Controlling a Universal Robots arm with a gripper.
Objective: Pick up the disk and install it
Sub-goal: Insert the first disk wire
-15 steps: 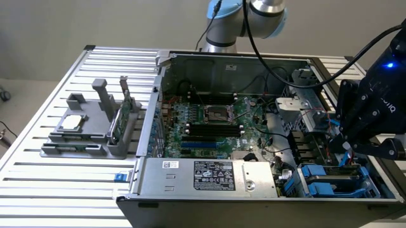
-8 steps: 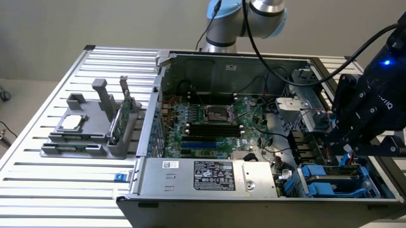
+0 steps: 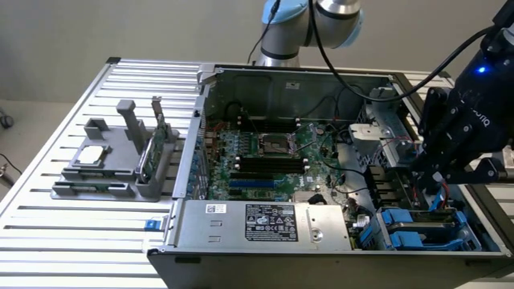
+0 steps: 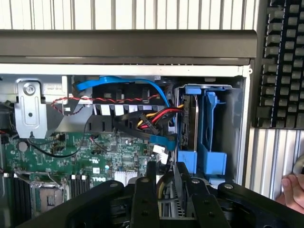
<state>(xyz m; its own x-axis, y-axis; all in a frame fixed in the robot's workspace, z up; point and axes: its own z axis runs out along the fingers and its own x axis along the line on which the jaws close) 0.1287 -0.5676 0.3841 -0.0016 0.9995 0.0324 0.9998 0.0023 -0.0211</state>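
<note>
Blue-framed disk sits on edge in drive bay, just ahead of my pincer | fingers partly open, holding nothing | I judge: avoid cables, check seating.

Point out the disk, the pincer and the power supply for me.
disk (image 3: 419, 230): exterior view, blue carrier frame in the drive bay.
pincer (image 4: 165, 187): wrist view, midway between the fingertips.
power supply (image 3: 269, 222): exterior view, its black printed label.
</note>
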